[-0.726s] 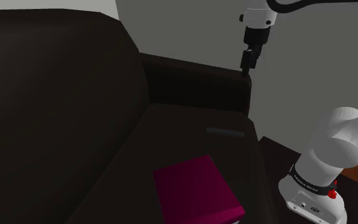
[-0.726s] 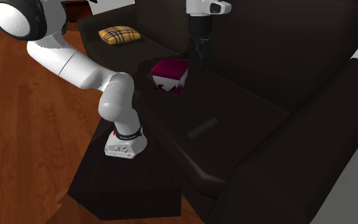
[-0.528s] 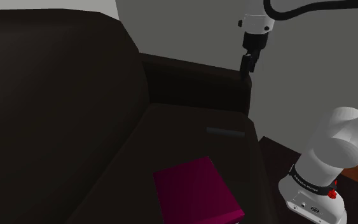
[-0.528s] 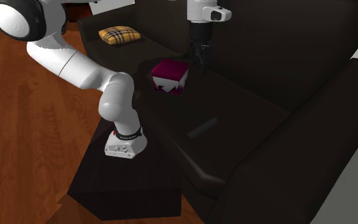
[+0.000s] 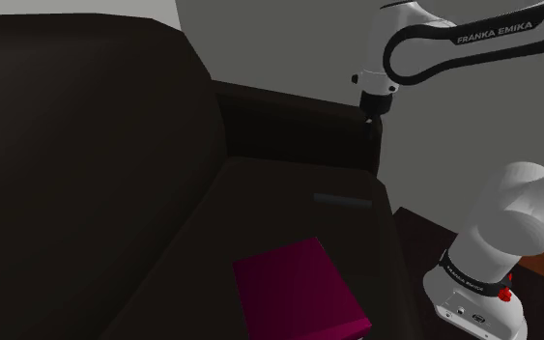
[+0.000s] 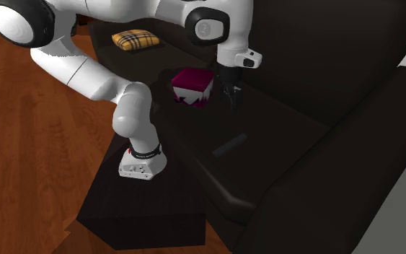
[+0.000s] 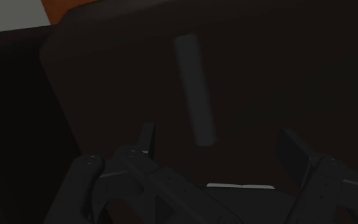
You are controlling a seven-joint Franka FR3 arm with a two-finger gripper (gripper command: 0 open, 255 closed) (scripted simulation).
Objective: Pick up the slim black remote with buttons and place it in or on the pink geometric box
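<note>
1. Remote [image 7: 195, 89]: slim, dark, flat on the sofa [image 5: 270, 193] seat near the front edge, well apart from the pink box [image 5: 299, 290] on the same seat.
2. Gripper [image 7: 219, 141]: 2 fingers spread wide, holding nothing, above the seat. The remote lies just ahead, so it is likely set to straddle the remote's narrow width.

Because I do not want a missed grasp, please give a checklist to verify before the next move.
1. Jaws open: ok, they stand apart.
2. Nothing in the jaws: ok.
3. The remote lies flat on the sofa seat: ok.
4. Jaws line up across the remote's narrow width: ok, seemingly.
5. Jaws down at the remote: not ok, they hang above it.
6. Top of the pink box free: ok.
</note>
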